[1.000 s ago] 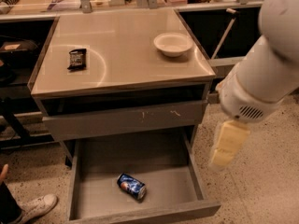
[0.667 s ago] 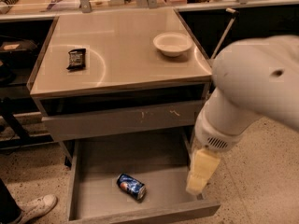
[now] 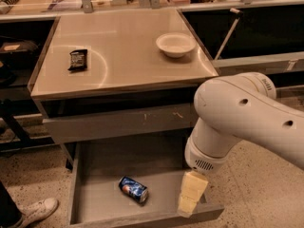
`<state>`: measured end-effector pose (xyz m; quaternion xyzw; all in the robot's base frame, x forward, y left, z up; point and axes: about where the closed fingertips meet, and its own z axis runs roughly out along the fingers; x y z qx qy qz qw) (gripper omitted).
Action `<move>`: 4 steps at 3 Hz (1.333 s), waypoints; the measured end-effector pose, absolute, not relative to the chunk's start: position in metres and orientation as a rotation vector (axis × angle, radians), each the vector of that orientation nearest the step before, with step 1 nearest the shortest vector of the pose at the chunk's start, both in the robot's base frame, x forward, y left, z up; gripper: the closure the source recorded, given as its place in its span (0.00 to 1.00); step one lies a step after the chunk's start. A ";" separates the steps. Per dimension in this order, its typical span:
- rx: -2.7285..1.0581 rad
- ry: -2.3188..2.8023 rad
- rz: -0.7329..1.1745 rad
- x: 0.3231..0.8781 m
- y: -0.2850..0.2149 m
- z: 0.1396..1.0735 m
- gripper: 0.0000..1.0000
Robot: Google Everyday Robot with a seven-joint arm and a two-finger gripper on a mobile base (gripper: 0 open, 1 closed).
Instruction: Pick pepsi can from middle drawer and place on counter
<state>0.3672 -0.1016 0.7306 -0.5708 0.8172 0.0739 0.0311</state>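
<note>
- Gripper (image 3: 192, 198): compared with the view a second ago, it has swung left and down. It hung outside the cabinet's right side then; now it hangs over the right front part of the middle drawer (image 3: 95, 201). You cannot tell whether it is apart or together; it holds nothing.
- Arm (image 3: 237, 118): its white elbow now fills the right half of your view and hides the drawer's right wall and part of the speckled floor (image 3: 259, 194).
- Pepsi can (image 3: 133, 189): unchanged. It lies on its side on the drawer floor, left of the gripper and apart from it, angled with one silver end towards the front wall.
- Middle drawer: pulled out as before, with only the can on its grey floor.
- Closed drawer front (image 3: 118, 124): directly above the open drawer, marked with pale scratches.
- Counter (image 3: 128, 46): the beige top above the drawers. A black snack packet (image 3: 78, 60) lies at its left and a white bowl (image 3: 175, 44) near its back right; neither has moved.
- White shoe (image 3: 35, 212): on the floor just left of the drawer's front corner.
- Path: nothing lies between the gripper and the can.
</note>
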 end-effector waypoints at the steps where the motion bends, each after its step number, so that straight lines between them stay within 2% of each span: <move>1: -1.759 2.518 0.228 0.367 -0.102 0.731 0.00; 2: -1.717 2.546 0.266 0.371 -0.092 0.705 0.00; 4: -1.610 2.612 0.472 0.382 -0.037 0.594 0.00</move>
